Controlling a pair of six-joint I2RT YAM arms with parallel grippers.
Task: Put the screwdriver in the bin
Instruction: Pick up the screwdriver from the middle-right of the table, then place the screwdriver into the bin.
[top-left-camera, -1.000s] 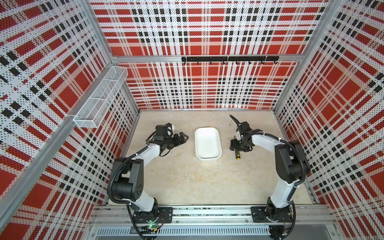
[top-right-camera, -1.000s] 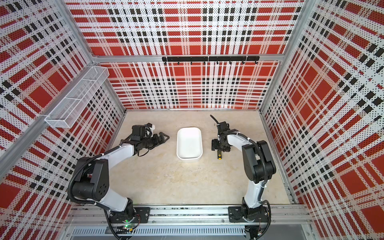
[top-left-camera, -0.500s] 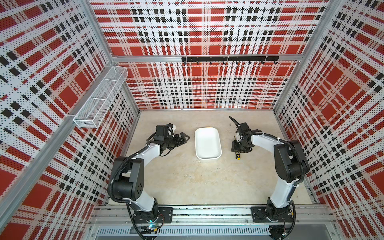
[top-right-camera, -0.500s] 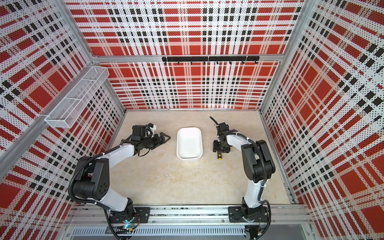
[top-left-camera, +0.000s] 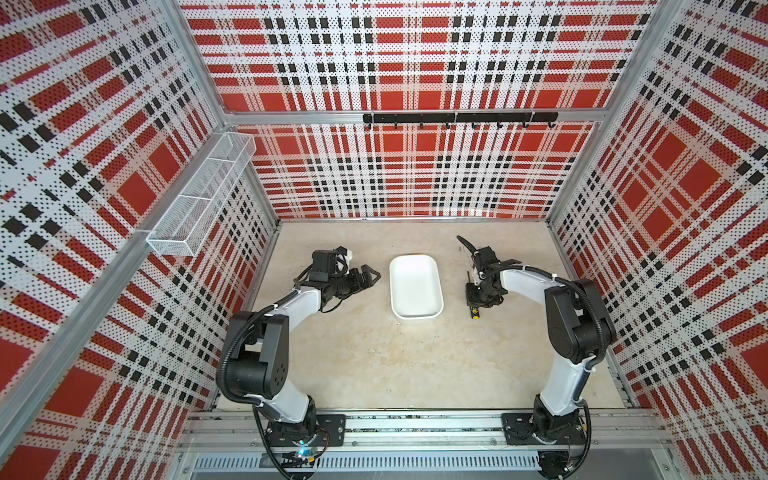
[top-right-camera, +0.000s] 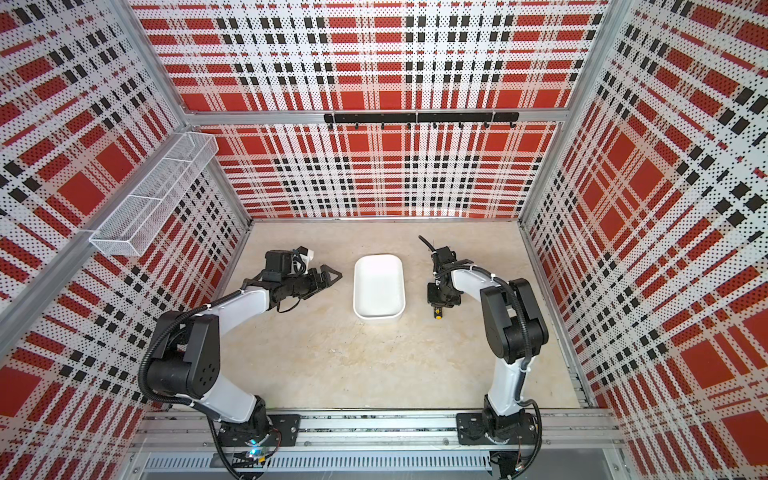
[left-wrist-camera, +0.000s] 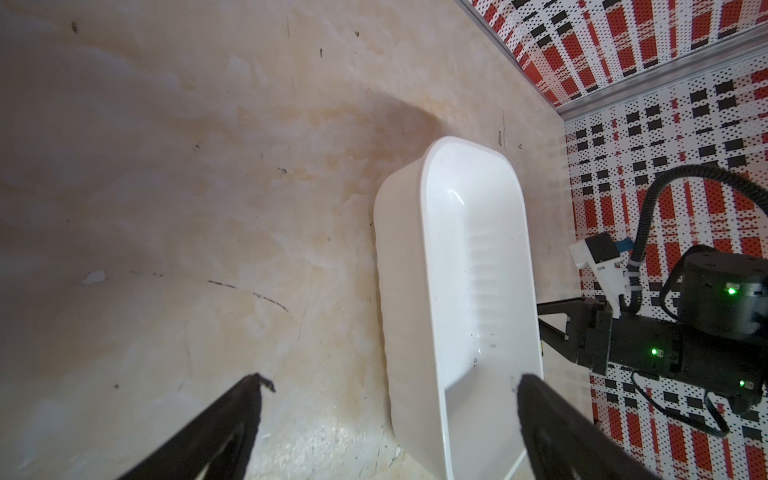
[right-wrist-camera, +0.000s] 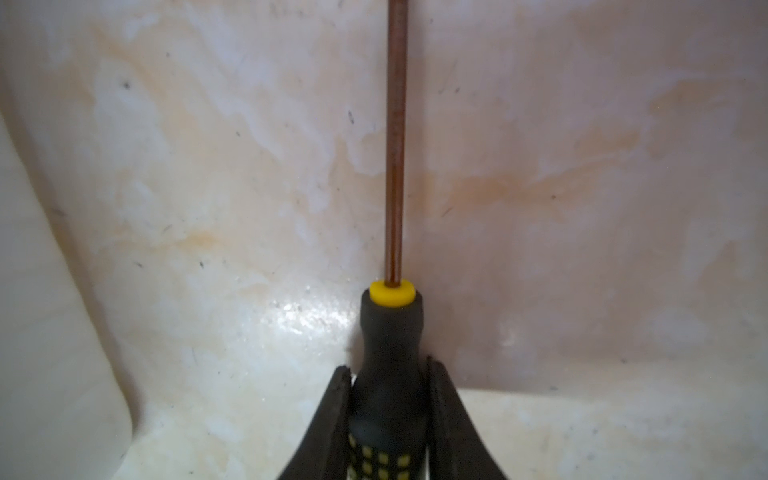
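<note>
**Black handle of the screwdriver (right-wrist-camera: 390, 332) clamped in my right gripper (right-wrist-camera: 388, 368)**

Both of my right fingers press against the handle's sides, fully closed on it. The thin shaft runs straight out ahead over the beige table (top-left-camera: 374, 365). Both top views show the tool low at the table, just beside the white plastic bin (top-left-camera: 415, 319) on its right and outside it, with its yellow end pointing toward my base. My left gripper (left-wrist-camera: 392, 380) hangs wide open on the bin's other side, holding nothing.
</note>
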